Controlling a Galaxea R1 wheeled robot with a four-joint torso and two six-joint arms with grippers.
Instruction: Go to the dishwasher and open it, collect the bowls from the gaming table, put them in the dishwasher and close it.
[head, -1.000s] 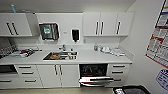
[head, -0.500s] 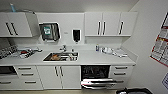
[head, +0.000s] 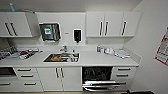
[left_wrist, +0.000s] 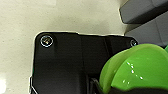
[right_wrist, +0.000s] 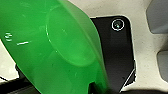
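Observation:
The dishwasher (head: 97, 74) stands open under the counter ahead, right of the sink, its grey door (head: 100, 85) folded down and dark racks showing inside. In the left wrist view a lime-green bowl (left_wrist: 140, 67) hangs over the pale floor, with my left gripper (left_wrist: 100, 87) shut on its rim. A wider, deeper green bowl (right_wrist: 50, 50) is tilted in the right wrist view, my right gripper (right_wrist: 93, 88) shut on its edge. The gaming table is out of view.
A white counter (head: 100, 60) with a sink (head: 61, 58) runs along the wall, with white cabinets above and drawers (head: 123, 75) beside the dishwasher. A wall with a poster (head: 163, 47) closes the right side. Grey shapes (left_wrist: 147, 17) lie on the floor near my arms.
The whole head picture has shifted slightly, so the camera has moved in front of the kitchenette. The dishwasher stays open.

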